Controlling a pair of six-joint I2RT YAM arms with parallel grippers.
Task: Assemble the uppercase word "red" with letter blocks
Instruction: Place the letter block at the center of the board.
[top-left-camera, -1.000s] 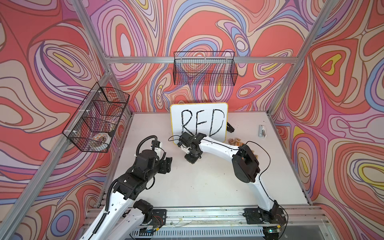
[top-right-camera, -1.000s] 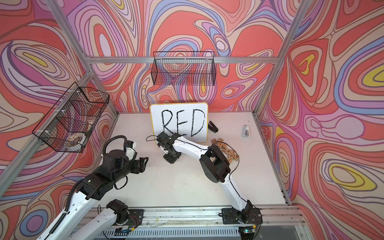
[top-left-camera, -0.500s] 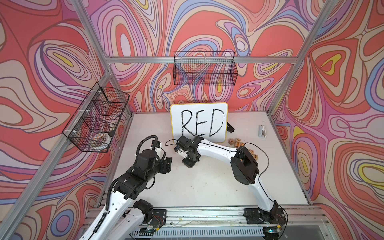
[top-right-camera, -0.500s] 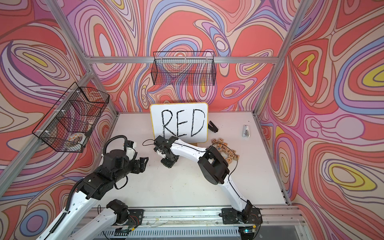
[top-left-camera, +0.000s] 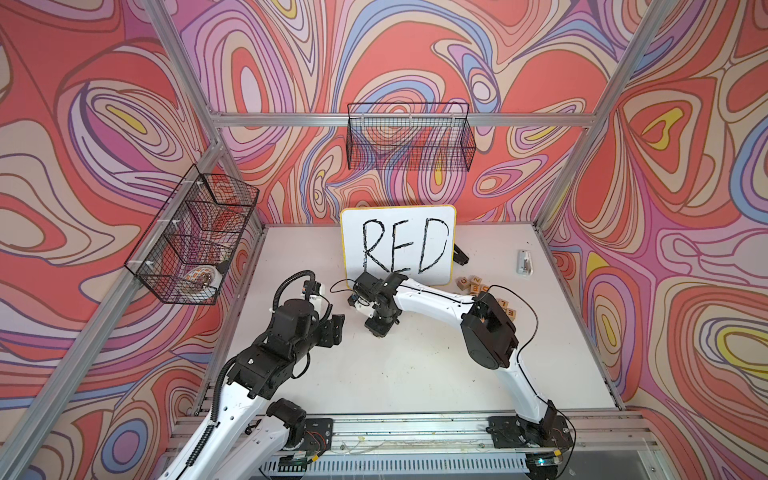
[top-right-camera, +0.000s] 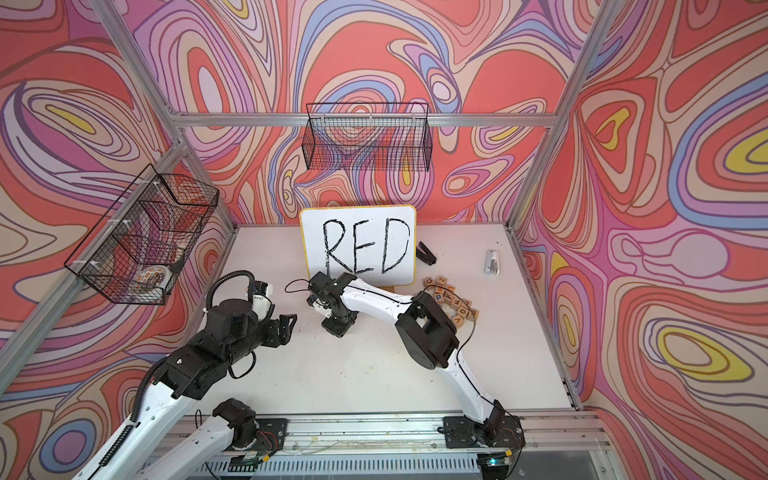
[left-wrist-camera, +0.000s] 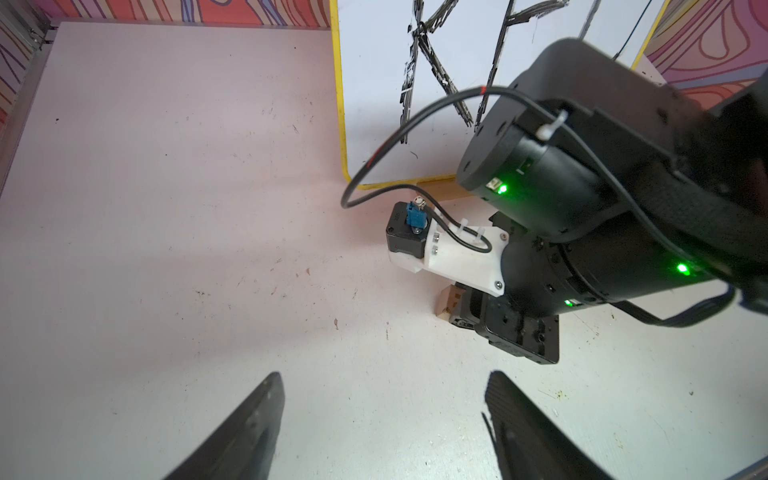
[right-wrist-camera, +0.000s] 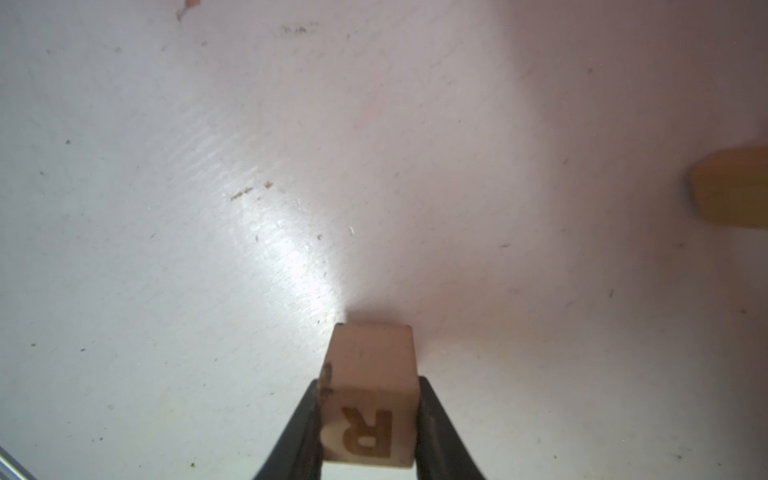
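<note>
The right fingers (right-wrist-camera: 299, 436) are clamped on the R block (right-wrist-camera: 370, 399), low over the surface (top-left-camera: 395, 374) near the board (top-left-camera: 399, 245). I cannot tell whether the block touches down. The left fingers (left-wrist-camera: 249, 428) stand apart, empty.

Risk: if I open the fingers above the surface, the block may tumble off its R face or land skewed.

The side basket (top-left-camera: 174, 266) holds 1 round patterned item (top-left-camera: 199, 277). The back basket (top-left-camera: 409, 141) shows no contents.

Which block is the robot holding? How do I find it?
Find the big white board with RED written on it. Right in front, the right claw pinches one small wooden letter block. Unlike the loose blocks heaped nearby, it is held and shows an orange-brown R.
</note>
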